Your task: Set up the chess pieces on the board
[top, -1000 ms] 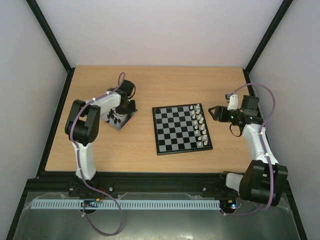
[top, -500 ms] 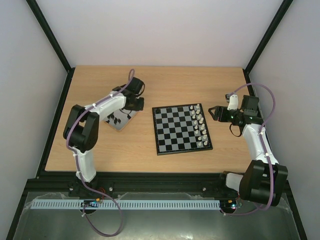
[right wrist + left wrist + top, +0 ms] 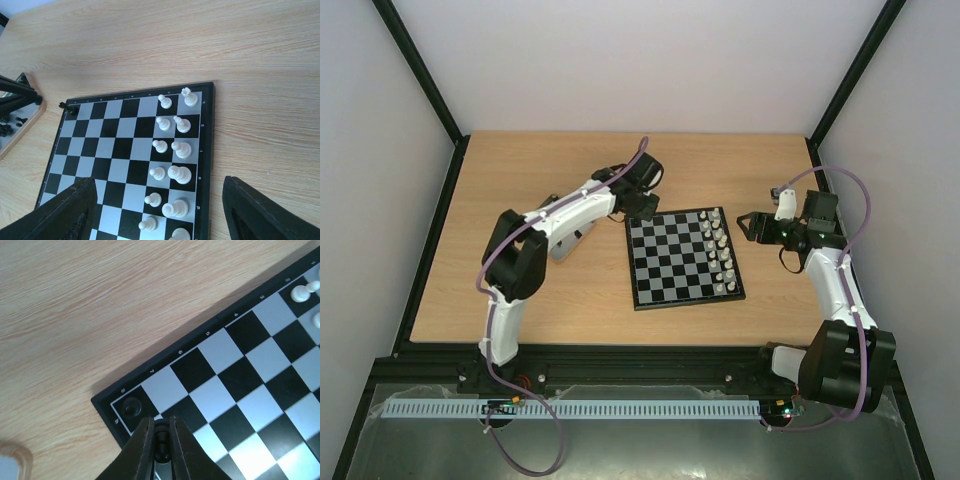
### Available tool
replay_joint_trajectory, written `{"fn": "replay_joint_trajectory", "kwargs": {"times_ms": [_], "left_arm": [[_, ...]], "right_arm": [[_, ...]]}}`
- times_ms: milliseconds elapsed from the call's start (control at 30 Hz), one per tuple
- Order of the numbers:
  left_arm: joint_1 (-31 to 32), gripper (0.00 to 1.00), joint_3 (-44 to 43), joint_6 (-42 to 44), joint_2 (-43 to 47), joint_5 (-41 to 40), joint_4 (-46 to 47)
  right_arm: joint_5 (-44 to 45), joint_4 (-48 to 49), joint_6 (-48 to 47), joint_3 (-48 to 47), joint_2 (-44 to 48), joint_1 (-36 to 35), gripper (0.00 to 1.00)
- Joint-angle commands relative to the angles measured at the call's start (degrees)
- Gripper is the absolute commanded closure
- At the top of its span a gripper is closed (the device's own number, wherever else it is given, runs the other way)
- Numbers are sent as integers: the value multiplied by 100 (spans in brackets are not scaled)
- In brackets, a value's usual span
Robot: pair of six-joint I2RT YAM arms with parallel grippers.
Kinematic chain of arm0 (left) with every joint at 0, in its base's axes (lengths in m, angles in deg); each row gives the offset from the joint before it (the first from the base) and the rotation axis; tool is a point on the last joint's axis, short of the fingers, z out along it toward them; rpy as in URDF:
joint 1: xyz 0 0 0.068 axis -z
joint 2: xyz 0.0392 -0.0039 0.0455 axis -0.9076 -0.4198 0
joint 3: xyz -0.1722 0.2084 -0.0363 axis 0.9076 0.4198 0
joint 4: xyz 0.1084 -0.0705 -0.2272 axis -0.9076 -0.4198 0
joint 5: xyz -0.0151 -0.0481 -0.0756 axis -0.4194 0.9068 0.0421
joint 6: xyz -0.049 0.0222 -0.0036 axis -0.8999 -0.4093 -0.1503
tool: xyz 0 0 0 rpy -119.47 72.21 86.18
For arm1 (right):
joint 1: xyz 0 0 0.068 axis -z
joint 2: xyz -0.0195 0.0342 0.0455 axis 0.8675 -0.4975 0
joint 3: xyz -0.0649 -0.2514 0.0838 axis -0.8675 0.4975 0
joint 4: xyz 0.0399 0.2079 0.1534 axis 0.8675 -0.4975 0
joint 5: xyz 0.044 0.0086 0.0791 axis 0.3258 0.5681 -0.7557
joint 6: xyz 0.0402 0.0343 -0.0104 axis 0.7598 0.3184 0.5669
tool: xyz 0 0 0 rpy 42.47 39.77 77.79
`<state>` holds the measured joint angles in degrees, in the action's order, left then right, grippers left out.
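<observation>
We see the left fingers (image 3: 145, 450) pinched narrow on a tiny black chessman (image 3: 161, 440). It stands upright between their tips so it can be lowered straight onto a square. Directly below those fingers lies a corner of the board (image 3: 220, 347). Just ahead of the fingertips a second black piece (image 3: 131, 407) sits on the corner square. We judge the held one is meant for a square beside it, in black's back row. Far ahead of these fingers, along the board's opposite side, the white pieces (image 3: 183, 149) stand in two rows, so white looks done and black barely begun. Behind the left fingers, on the counter (image 3: 520, 290), a corner of the grey tray (image 3: 10, 467) shows. The right wrist view shows loose black pieces (image 3: 20, 120) lying in it. The right fingers (image 3: 70, 210) are spread wide and hold nothing. They hover beside the white edge with the board spread out ahead of them, likely held there to keep clear of the left arm.
</observation>
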<state>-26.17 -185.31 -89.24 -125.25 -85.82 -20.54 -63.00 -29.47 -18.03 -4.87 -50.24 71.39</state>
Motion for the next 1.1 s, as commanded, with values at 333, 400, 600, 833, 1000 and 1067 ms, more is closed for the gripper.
{"fn": "replay_joint_trajectory", "kwargs": {"times_ms": [333,400,600,833,1000,1067], "left_arm": [[24,97,-1586,383,-1419,126,-680],[27,97,-1656,389,-1508,165,-712],[52,97,-1625,471,-1577,155,-764],[107,96,-1588,545,-1648,114,-898],[125,96,-1543,555,-1717,52,-925],[125,97,-1542,550,-1733,43,-934]], "right_arm": [[10,-161,-91,-43,73,-24,30],[4,-164,-96,-41,76,-24,30],[-14,-171,-117,-57,72,-24,30],[-29,-180,-122,-51,90,-24,30],[-29,-181,-117,-51,90,-24,30],[-33,-181,-119,-48,97,-24,30]]}}
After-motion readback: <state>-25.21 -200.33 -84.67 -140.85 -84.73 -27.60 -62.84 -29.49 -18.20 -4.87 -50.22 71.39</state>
